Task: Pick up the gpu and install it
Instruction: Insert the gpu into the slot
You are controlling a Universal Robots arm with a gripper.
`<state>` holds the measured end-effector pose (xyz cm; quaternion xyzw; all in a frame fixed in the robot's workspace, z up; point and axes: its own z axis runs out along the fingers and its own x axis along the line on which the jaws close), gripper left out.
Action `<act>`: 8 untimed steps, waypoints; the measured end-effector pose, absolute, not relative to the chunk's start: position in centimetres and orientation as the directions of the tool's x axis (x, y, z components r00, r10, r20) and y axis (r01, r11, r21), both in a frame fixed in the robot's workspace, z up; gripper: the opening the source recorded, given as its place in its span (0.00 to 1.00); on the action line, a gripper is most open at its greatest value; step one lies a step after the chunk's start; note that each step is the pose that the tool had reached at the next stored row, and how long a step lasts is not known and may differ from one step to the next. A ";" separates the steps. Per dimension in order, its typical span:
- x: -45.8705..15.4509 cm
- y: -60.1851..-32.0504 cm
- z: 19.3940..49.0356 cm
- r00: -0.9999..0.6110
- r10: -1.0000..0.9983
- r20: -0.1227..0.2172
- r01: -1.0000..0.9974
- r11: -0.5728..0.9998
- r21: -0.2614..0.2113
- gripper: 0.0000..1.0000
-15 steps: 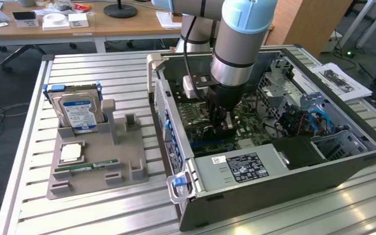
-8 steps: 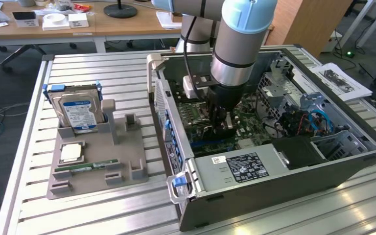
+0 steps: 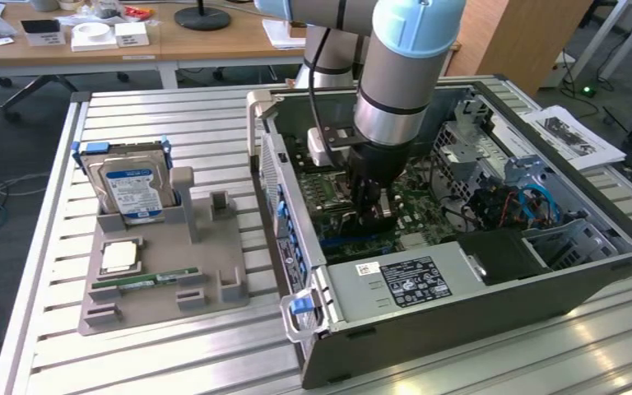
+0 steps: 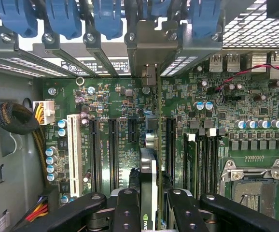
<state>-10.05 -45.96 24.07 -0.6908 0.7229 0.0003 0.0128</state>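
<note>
We see the gripper (image 4: 149, 203) down inside the case (image 3: 426, 321) — fingers (image 4: 126, 205) pinching the gpu (image 4: 148, 181) edge-on between them, card standing over the motherboard (image 4: 105, 101) slots just beyond the fingertips.

The gripper (image 4: 148, 212) clamps the gpu (image 4: 148, 169) edge-on over the motherboard (image 4: 105, 104), its bracket (image 4: 149, 41) at the rear slots.

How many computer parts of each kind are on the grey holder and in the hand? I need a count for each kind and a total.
hard drive with blue-white label: 1
processor chip: 1
green RAM stick: 1
gpu, gripped in the hand: 1
Total: 4
</note>
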 end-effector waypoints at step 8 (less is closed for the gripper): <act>-10.1 -46.0 24.1 -0.045 -0.999 -0.019 -0.999 0.046 -0.017 0.27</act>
